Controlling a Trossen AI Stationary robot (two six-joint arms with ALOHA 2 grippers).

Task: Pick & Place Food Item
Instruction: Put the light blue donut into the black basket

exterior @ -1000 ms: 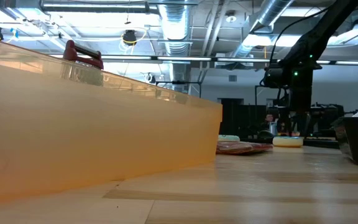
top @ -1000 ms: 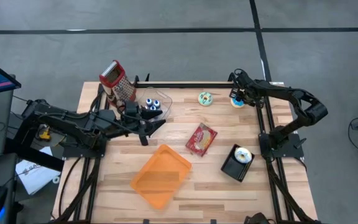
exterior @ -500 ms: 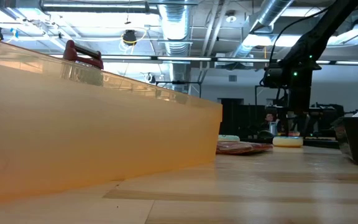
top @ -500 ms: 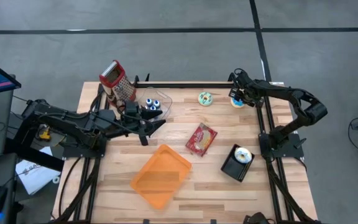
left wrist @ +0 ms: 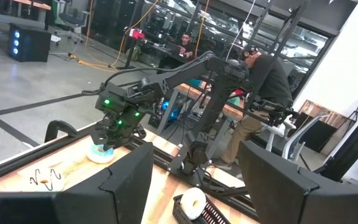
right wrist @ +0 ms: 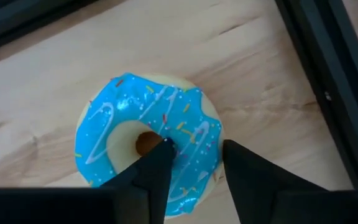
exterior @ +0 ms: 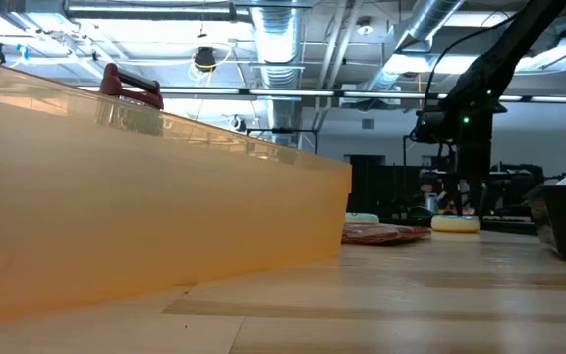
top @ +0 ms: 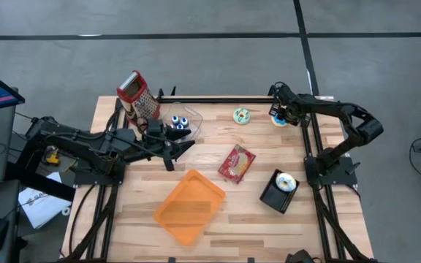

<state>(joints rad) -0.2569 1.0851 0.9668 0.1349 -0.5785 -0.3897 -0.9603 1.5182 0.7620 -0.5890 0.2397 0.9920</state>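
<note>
Hovering at the table's far right corner, the right gripper (right wrist: 188,165) sits directly over the blue donut (right wrist: 146,143), 1 finger at its hole, the other past its rim, jaws spread astride the ring. The left gripper (top: 172,147) waits open, well apart, so the right arm is nearer.

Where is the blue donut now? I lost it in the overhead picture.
The blue donut lies at the table's far right corner, directly under the right gripper.

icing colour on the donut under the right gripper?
Bright blue with multicoloured sprinkles on the donut; clearest in the right wrist view.
</note>
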